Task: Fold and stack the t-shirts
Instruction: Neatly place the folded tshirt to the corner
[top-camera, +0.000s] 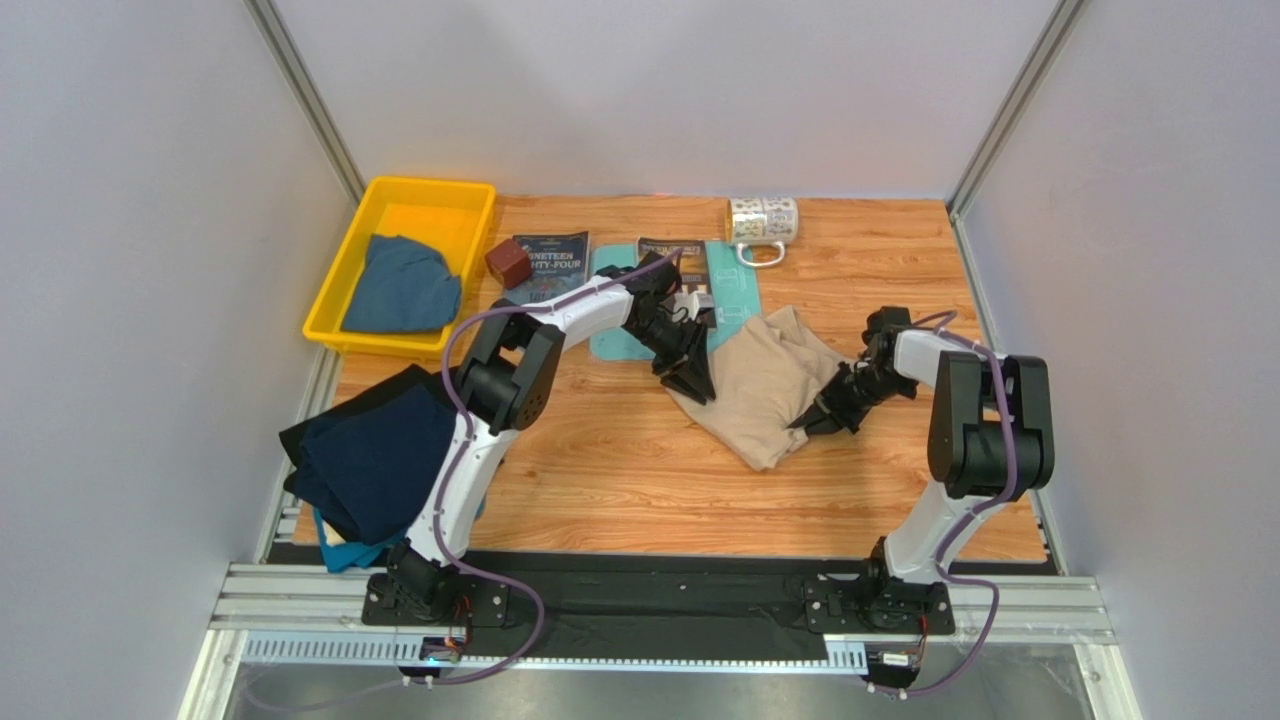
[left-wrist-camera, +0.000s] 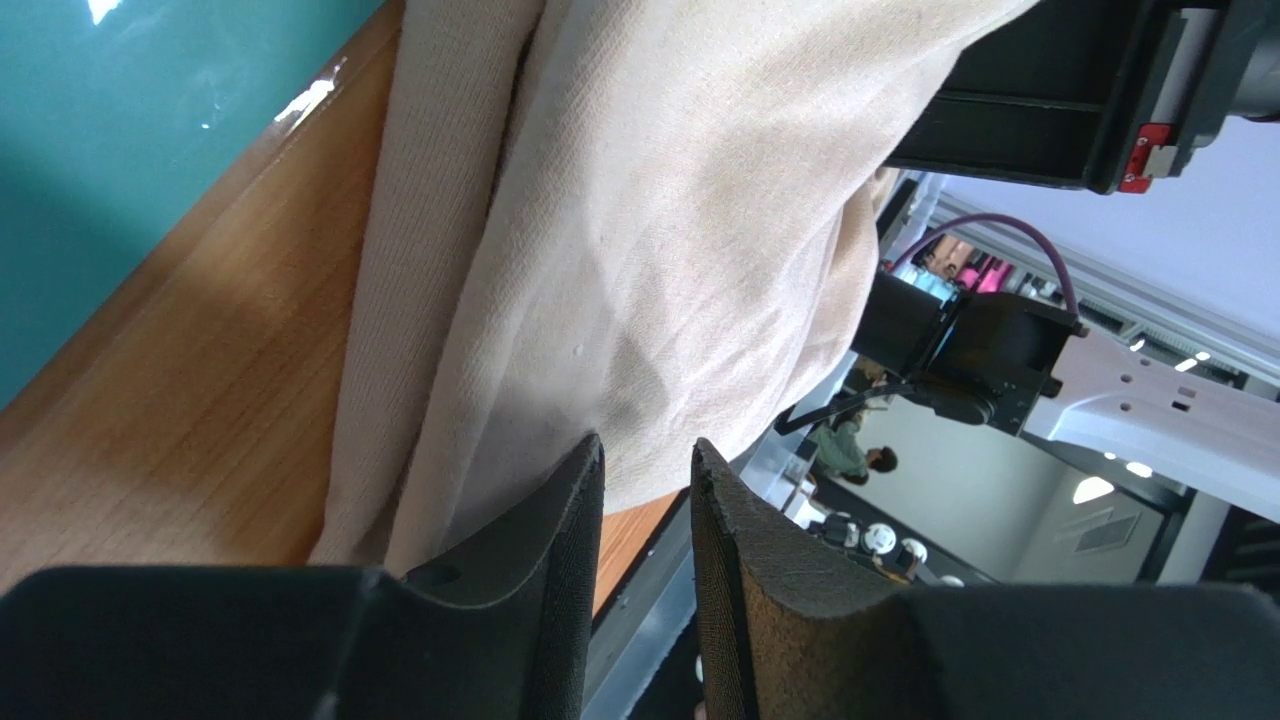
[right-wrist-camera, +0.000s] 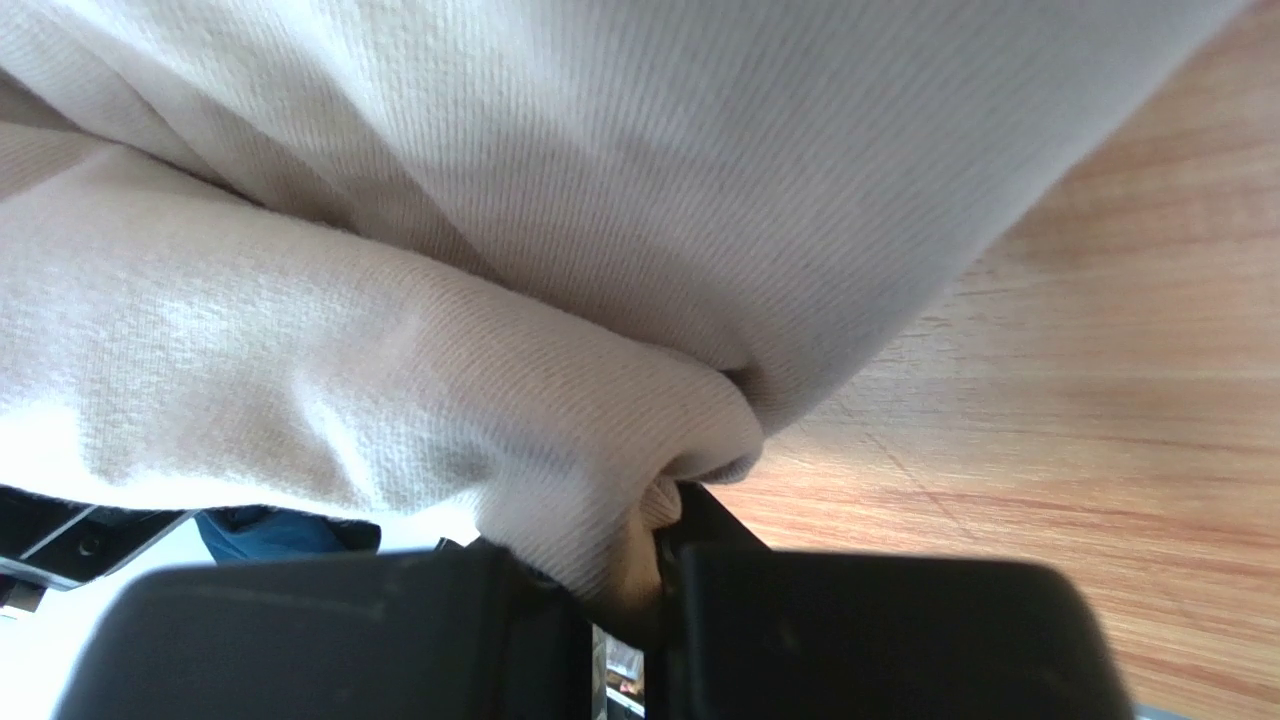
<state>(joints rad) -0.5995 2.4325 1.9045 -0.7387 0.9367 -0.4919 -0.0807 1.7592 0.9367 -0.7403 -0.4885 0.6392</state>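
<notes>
The beige t-shirt (top-camera: 759, 383) lies crumpled in the middle of the table. My left gripper (top-camera: 694, 383) is at its left edge. In the left wrist view (left-wrist-camera: 646, 450) the jaws stand a narrow gap apart with nothing between them, and the beige cloth (left-wrist-camera: 646, 225) lies just beyond the tips. My right gripper (top-camera: 824, 420) is at the shirt's right side. In the right wrist view (right-wrist-camera: 661, 518) it is shut on a fold of the beige cloth (right-wrist-camera: 451, 225). A dark navy shirt (top-camera: 368, 450) lies over a teal one (top-camera: 343, 552) at the table's left edge. A dusty blue shirt (top-camera: 398, 285) lies in the yellow bin (top-camera: 394, 198).
A light-teal board (top-camera: 736, 285) lies behind the beige shirt and shows in the left wrist view (left-wrist-camera: 120, 135). Two books (top-camera: 549, 263) (top-camera: 676, 255), a brown block (top-camera: 508, 264) and a mug (top-camera: 762, 222) sit at the back. Grey walls stand on both sides.
</notes>
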